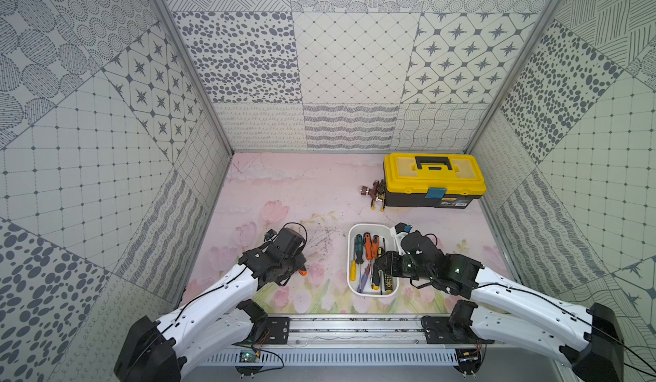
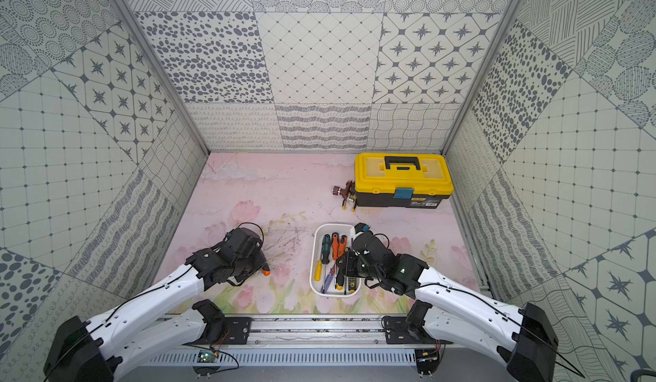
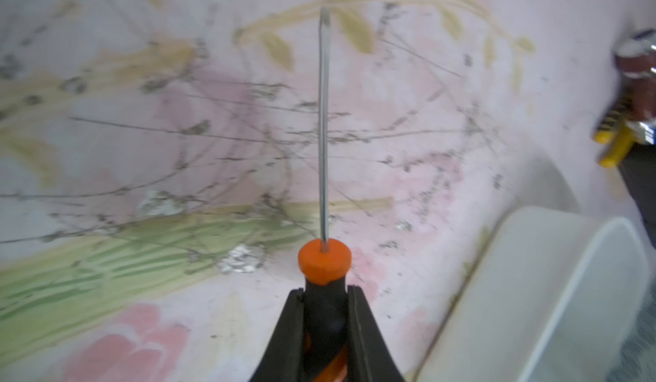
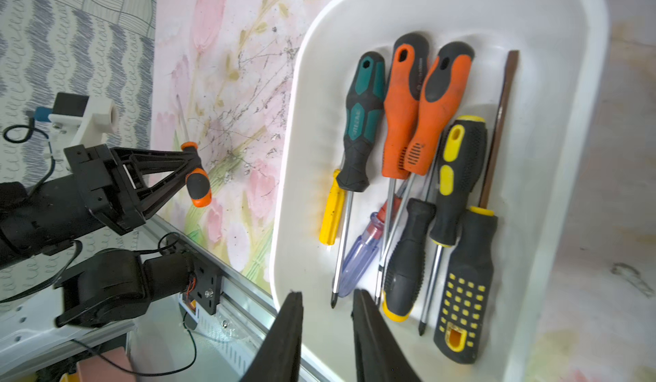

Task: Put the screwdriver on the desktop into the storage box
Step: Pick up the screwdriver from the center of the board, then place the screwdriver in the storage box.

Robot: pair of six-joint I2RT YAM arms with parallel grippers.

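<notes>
My left gripper is clamped on the black-and-orange handle of the screwdriver, whose shaft points straight out ahead of it over the worktop. The storage box sits just beside that gripper and right under my right gripper, whose jaws stand slightly apart, holding nothing.

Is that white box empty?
No, the storage box holds several screwdrivers lying side by side.
</notes>
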